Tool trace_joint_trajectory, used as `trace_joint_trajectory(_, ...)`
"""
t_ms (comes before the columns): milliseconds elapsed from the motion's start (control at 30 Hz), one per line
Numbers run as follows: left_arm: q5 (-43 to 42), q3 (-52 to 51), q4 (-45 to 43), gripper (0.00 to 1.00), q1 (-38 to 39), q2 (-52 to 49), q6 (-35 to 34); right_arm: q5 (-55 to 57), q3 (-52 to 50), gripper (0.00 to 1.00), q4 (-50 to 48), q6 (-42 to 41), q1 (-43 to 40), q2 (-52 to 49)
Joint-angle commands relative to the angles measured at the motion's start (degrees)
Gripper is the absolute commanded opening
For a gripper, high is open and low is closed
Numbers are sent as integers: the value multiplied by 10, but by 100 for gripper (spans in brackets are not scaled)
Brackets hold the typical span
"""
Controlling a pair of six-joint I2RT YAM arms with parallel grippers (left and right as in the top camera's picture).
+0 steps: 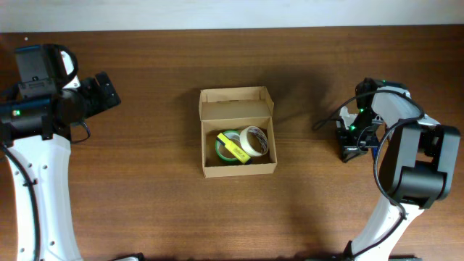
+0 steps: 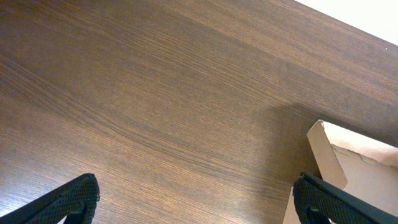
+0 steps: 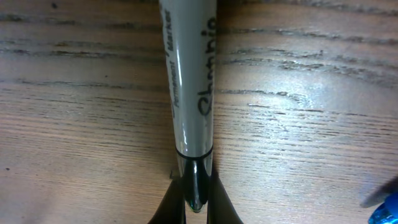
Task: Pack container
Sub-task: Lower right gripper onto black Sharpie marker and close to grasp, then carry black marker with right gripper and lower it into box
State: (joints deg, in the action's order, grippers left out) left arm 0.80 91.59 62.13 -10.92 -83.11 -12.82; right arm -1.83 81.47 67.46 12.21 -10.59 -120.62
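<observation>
Right claw [image 3: 196, 186] is shut on the marker [image 3: 189, 81] at its tapered end (grip off-centre): it may pivot or slip before reaching the container [image 1: 236, 109]. Left claw [image 2: 196, 199]: fully open, empty.

One cardboard box [image 1: 239, 170], two tape rolls [image 1: 255, 138] (one green, one cream), one small yellow item [image 1: 232, 149], one marker and one blue item.

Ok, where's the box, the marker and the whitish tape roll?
cardboard box [image 1: 239, 170]: overhead view, on its front wall.
permanent marker [image 3: 189, 74]: right wrist view, on its grey barrel.
whitish tape roll [image 1: 248, 151]: overhead view, on its lower rim.
</observation>
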Motion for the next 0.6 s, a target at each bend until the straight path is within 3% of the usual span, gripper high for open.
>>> trace_joint_trajectory(0, -6, 0, 0, 99, -2, 1, 9, -33, -10, 4, 8, -7, 1, -15)
trace_joint_trajectory(233, -6, 0, 0, 99, -2, 1, 9, -24, 106, 4, 93, -7, 9, 27)
trace_joint_trajectory(567, -6, 0, 0, 99, -2, 1, 9, -23, 461, 4, 254, -24, 104, 115)
